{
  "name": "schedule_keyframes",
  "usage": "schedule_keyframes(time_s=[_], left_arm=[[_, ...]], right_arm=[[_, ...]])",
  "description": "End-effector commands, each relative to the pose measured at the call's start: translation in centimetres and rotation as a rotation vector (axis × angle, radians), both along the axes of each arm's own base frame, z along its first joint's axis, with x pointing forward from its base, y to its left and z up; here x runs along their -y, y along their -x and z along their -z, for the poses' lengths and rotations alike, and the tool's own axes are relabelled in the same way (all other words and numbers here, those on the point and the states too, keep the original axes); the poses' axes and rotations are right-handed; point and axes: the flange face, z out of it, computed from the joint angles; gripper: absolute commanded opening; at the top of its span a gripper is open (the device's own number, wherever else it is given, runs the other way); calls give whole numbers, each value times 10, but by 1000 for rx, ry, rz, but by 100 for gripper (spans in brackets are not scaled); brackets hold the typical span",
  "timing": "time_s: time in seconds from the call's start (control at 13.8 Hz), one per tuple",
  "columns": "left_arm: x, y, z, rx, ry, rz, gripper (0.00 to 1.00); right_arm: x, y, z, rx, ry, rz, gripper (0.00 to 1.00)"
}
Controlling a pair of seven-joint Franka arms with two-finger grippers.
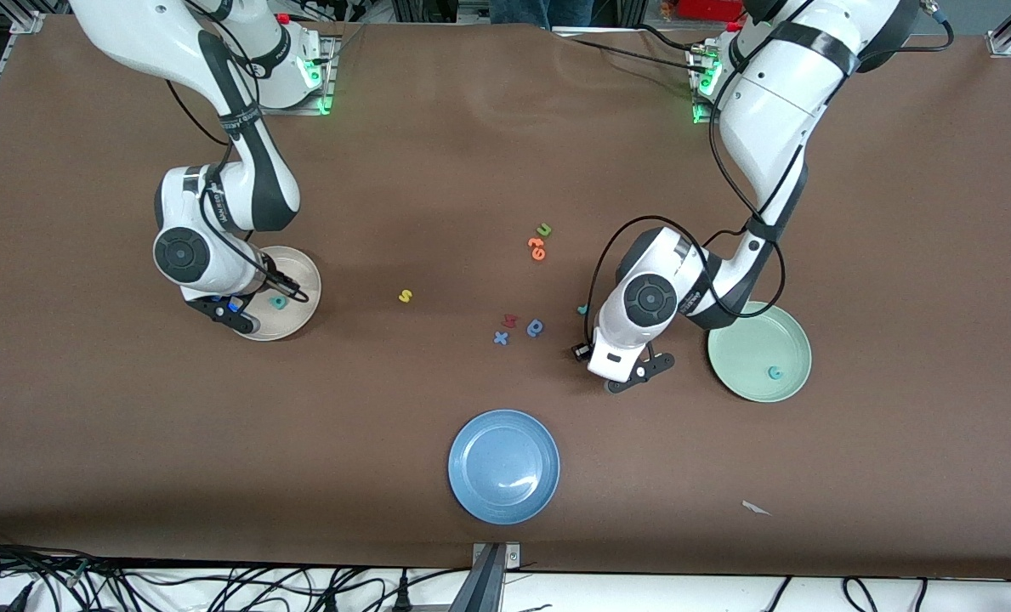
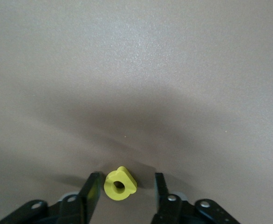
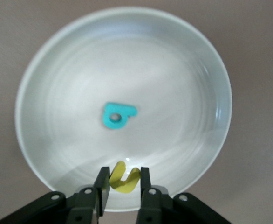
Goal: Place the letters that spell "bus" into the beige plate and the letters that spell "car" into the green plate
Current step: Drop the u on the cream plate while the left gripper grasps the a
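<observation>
My right gripper (image 3: 124, 170) hangs over the beige plate (image 3: 48, 70), shut on a yellow "u" (image 3: 123, 183) held just inside the plate's rim. A teal "b" (image 3: 116, 115) lies in the middle of that plate (image 1: 301, 272). My left gripper (image 2: 127, 176) is low at the table beside the green plate (image 1: 747, 340). Its fingers stand open around a yellow "a" (image 2: 119, 184) that lies on the cloth. A teal "c" (image 1: 775, 372) rests in the green plate. The yellow "s" (image 1: 404, 296) lies alone mid-table. A teal "r" (image 1: 582, 309) peeks out beside the left arm.
A blue plate (image 1: 503, 466) sits near the front edge. Loose letters lie mid-table: a green "u" (image 1: 543, 229), orange ones (image 1: 536, 247), a red one (image 1: 509, 320), a blue round one (image 1: 535, 327) and a blue "x" (image 1: 500, 337). A white scrap (image 1: 756, 507) lies toward the left arm's end.
</observation>
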Motion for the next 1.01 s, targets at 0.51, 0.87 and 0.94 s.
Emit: schedule_keyframes(time_s=[0.51,0.87,0.94], left_arm=[[3,-1,6,18,-25,5,36],[1,-1,6,30,-42,20,25],[1,-1,6,30,-42,20,23]], right_arm=[[-94,-9,-43,100,-103,-147,100],[-182,-10,-26,176,-154,-216,76],[-195,-6,-14,192,-149,-190,64]])
